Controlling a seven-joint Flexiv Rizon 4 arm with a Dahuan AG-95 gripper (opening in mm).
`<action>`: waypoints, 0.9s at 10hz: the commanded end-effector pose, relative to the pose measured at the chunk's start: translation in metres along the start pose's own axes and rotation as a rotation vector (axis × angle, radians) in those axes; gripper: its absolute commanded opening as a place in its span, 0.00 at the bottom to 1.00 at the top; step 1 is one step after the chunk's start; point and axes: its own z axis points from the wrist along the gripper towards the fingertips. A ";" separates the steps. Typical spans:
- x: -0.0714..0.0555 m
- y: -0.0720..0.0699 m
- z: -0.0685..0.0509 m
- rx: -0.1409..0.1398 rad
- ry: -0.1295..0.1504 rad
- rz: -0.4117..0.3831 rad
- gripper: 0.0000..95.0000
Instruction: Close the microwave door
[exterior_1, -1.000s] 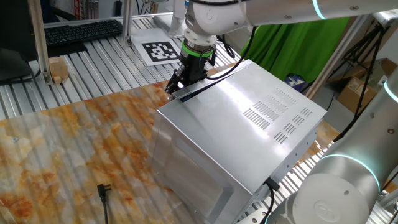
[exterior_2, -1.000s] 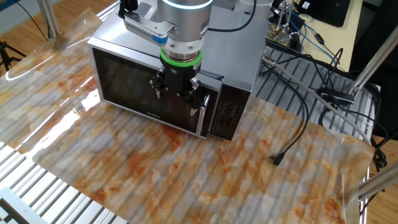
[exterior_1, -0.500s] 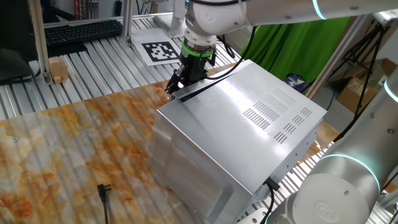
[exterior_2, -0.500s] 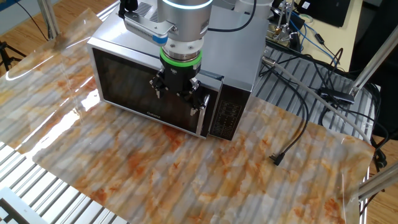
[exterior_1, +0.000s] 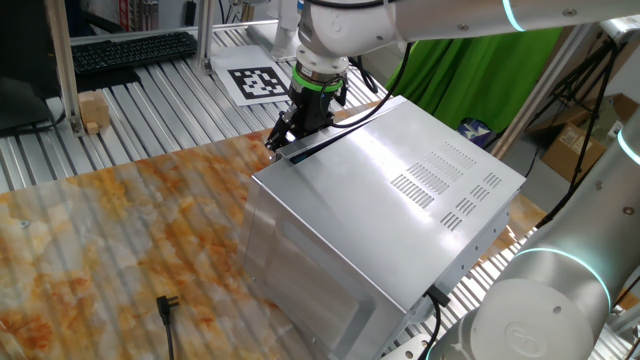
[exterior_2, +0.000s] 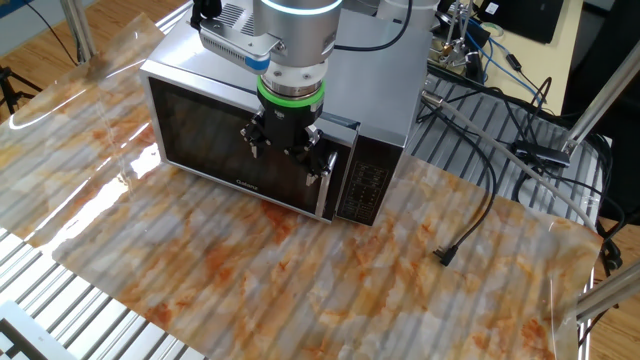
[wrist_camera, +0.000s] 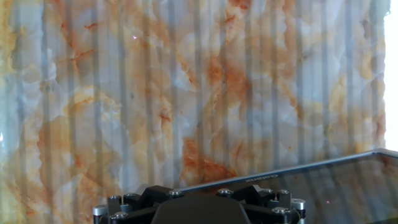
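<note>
The silver-grey microwave (exterior_1: 400, 190) stands on the marbled table sheet; it also shows in the other fixed view (exterior_2: 385, 90). The microwave door (exterior_2: 205, 125), with its dark window, stands slightly ajar, with a dark gap showing along its top edge. My gripper (exterior_2: 288, 155) points down right in front of the door's right half, close to or touching it, and its fingers look spread and empty. In one fixed view the gripper (exterior_1: 283, 140) sits at the microwave's top front corner. The hand view shows only the gripper body, the table and a corner of the door glass (wrist_camera: 323, 186).
A loose black cable with a plug (exterior_2: 445, 255) lies on the sheet right of the microwave. The same plug shows near the front in the other fixed view. A small cardboard box (exterior_1: 92, 110), a marker tag (exterior_1: 258, 82) and a keyboard (exterior_1: 130, 48) sit on the slatted bench beyond.
</note>
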 end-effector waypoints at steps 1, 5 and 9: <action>0.000 0.000 0.000 -0.025 -0.092 0.084 0.00; 0.000 0.000 0.000 -0.026 -0.093 0.072 0.00; 0.000 0.000 -0.002 -0.018 -0.088 0.068 0.00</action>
